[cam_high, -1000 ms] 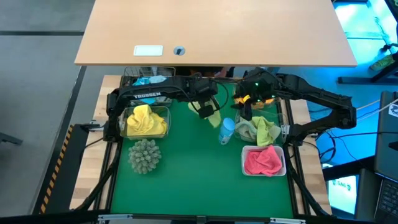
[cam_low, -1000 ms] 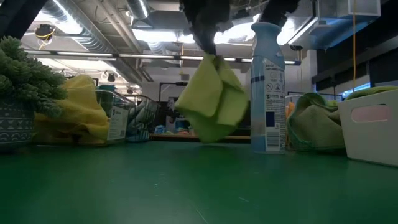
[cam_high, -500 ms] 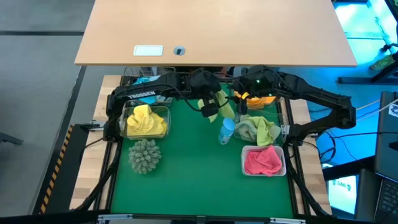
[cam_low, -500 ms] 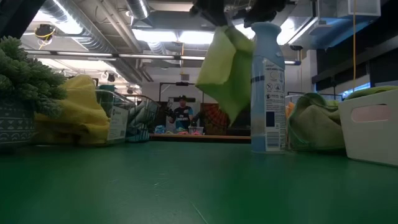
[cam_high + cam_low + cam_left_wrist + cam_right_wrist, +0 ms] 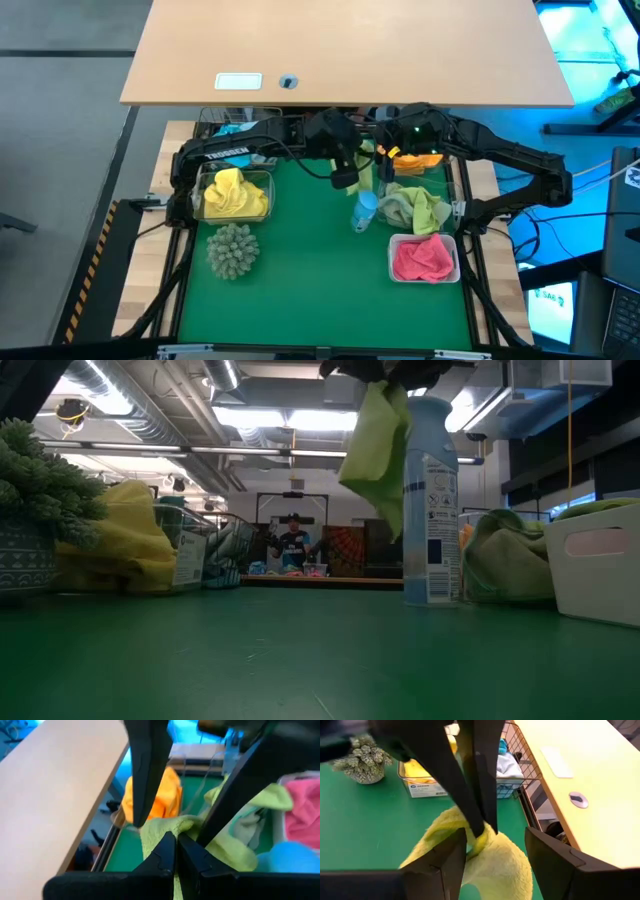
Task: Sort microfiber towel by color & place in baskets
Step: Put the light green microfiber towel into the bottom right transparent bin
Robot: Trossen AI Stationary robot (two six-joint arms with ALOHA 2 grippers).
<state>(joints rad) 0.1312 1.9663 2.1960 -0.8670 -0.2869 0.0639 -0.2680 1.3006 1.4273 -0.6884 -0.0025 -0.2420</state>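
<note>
Above the mat's far middle, the left gripper [image 5: 348, 170], clenched on a light green towel [image 5: 378, 445], has carried it rightward toward the basket of green towels [image 5: 415, 208]. The right gripper [image 5: 385, 160], jaws spread, waits beside it, possibly for a handover. "TROSSEN" marks the left arm [image 5: 232, 153].

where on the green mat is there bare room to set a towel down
The widest bare patch is the near centre of the green mat, between the spiky ball and the white basket of pink cloth. A smaller patch lies between the yellow-towel basket and the blue bottle. The far right is crowded: both tools meet around the hanging green towel.
</note>
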